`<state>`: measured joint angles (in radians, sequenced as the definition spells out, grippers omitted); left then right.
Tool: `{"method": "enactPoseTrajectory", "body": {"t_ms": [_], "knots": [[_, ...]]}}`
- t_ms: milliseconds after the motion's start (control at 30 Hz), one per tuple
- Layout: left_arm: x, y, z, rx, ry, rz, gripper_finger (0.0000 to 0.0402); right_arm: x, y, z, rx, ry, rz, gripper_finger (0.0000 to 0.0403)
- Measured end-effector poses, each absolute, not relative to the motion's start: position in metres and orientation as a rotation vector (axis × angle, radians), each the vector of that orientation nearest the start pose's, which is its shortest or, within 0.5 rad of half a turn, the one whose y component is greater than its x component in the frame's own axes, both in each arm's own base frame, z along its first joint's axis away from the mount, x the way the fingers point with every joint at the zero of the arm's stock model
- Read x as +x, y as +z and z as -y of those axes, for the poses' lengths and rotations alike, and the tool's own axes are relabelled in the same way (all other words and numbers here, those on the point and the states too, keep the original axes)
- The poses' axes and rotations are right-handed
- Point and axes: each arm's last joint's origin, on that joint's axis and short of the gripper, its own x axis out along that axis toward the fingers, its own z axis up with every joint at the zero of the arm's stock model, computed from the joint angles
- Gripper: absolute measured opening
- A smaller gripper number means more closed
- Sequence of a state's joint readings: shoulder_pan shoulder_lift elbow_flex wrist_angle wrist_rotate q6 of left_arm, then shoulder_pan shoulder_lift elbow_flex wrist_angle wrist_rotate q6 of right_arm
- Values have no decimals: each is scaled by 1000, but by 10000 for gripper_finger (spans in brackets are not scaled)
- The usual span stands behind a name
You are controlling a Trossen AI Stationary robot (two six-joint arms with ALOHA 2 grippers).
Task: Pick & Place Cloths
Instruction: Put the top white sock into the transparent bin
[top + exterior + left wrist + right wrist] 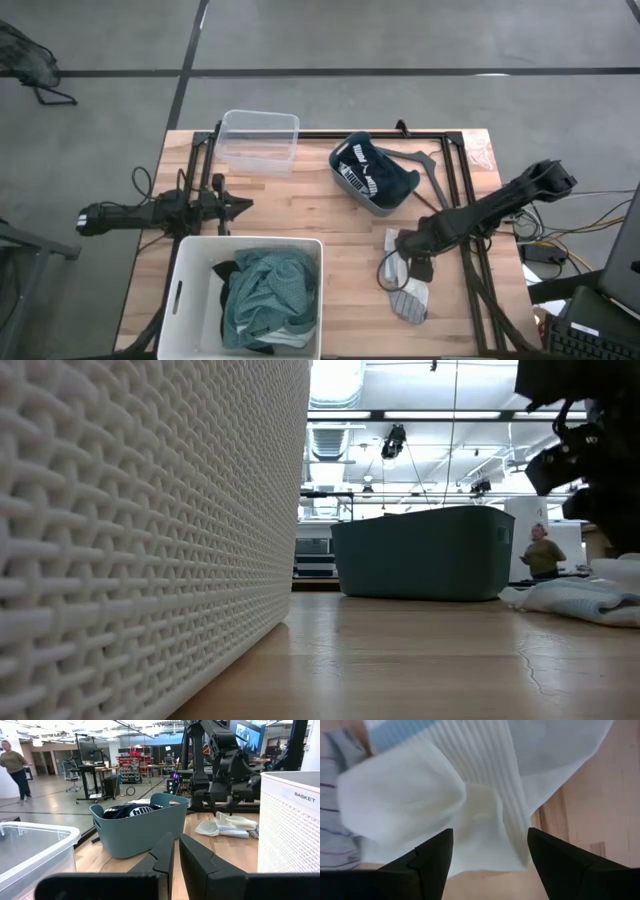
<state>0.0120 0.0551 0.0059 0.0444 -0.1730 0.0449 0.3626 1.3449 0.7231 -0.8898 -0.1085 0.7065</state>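
A white ribbed cloth (393,268) (485,785) lies flat on the wood table, with a grey striped cloth (410,305) (335,830) beside it toward the near edge. My right gripper (418,262) (489,831) is open and points down close over the white cloth, one finger on either side of a raised fold. In the low view it (600,480) stands just above the white pile (575,598). Teal-green and black cloths (262,295) fill the white tub. A dark cloth with white stripes (372,170) lies in the teal basket. My left gripper (243,207) (176,842) waits shut, level, left of centre.
The white woven tub (185,290) stands at the near left and walls off the low view's left side (150,540). The teal basket (350,185) (135,832) sits at the far centre, with a clear plastic bin (260,140) to its left. A person (15,767) walks in the room beyond.
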Motion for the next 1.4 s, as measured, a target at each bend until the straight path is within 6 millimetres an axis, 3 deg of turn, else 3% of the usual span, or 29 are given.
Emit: {"method": "enactPoseTrajectory", "body": {"t_ms": [167, 300, 433, 633, 700, 833, 1033, 1400], "knots": [[100, 166, -6, 45, 185, -8, 35, 191, 161, -76, 321, -161, -1599, 254], [100, 166, -6, 45, 185, -8, 35, 192, 158, -77, 308, -129, -1624, 222], [100, 165, -6, 45, 185, -9, 35, 193, 159, -77, 307, -108, -1625, 160], [100, 166, -6, 45, 185, -8, 35, 191, 166, -78, 342, -55, -1614, 33], [100, 165, -6, 45, 185, -9, 35, 191, 171, -78, 350, -44, -1597, 18], [100, 165, -6, 45, 185, -9, 35, 194, 187, -80, 373, -11, -1530, 11], [100, 165, -6, 45, 185, -9, 35, 201, 227, -80, 372, 12, -1360, 10], [100, 166, -6, 45, 185, -8, 35, 202, 293, -74, 256, -29, -1084, 9]]}}
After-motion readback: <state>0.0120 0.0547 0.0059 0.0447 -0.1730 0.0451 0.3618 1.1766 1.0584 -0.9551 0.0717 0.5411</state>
